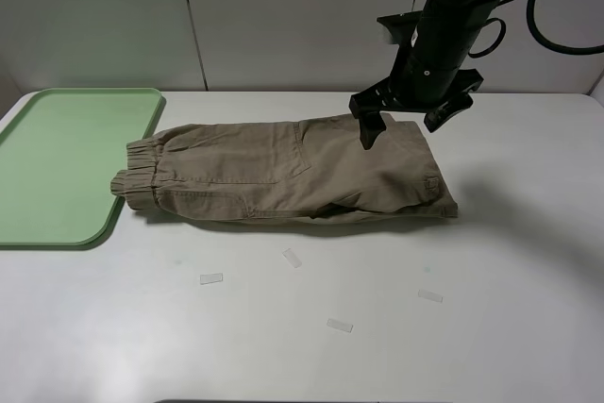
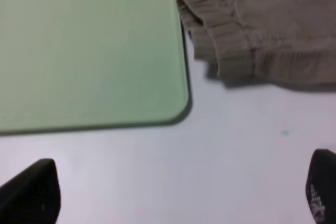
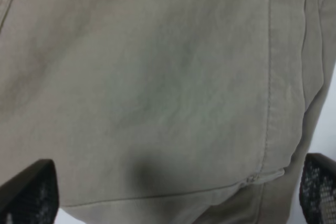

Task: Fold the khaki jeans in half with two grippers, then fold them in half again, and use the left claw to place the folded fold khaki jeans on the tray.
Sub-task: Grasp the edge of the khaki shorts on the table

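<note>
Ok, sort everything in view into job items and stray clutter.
Job: khaki-tan cotton jeans, pale-green rectangular plastic tray, black left gripper, black right gripper.
Clutter: four small pale rectangular scraps on the white table.

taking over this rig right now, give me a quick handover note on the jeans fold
Left end effector: open, empty, over the bare table near a corner of the tray.
Right end effector: open, empty, hovering over the leg end of the khaki jeans.
Jeans: flat on the table, apparently folded once, waistband end beside the tray's rim, not on the tray.
Done: first fold, it seems.
Left: second fold, then the left end effector places them on the tray.
</note>
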You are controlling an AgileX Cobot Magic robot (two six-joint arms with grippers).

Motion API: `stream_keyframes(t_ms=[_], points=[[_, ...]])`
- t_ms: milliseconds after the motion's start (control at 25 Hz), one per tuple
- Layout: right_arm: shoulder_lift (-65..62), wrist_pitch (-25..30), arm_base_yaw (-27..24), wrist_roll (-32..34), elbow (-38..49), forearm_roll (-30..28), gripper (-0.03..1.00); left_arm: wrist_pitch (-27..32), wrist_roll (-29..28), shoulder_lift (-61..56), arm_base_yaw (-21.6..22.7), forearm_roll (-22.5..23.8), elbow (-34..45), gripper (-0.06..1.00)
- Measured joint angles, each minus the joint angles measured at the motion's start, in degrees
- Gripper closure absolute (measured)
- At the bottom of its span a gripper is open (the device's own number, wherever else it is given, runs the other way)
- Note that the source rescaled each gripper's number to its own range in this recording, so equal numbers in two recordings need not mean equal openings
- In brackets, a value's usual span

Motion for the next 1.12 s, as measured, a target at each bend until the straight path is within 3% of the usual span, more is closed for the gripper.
stream_keyframes(t_ms=[280, 560, 920, 1120], points=[[0.0, 0.0, 0.0, 0.6, 0.0, 0.1, -0.03, 3.3, 0.0, -16.4, 0.0, -1.2, 1.0, 0.03], [0.4, -0.1, 0.0, 1.0, 0.0, 0.2, -0.03, 12.8, -0.2, -18.7, 0.0, -3.8, 1.0, 0.04], [4.3, -2.9, -0.3, 2.3, -0.2, 0.2, -0.03, 11.2, 0.0, -18.7, 0.0, -3.7, 2.1, 0.05], [7.7, -3.0, -3.0, 2.7, -0.2, 0.2, -0.03, 11.2, 0.0, -18.7, 0.0, -3.7, 2.1, 0.06]])
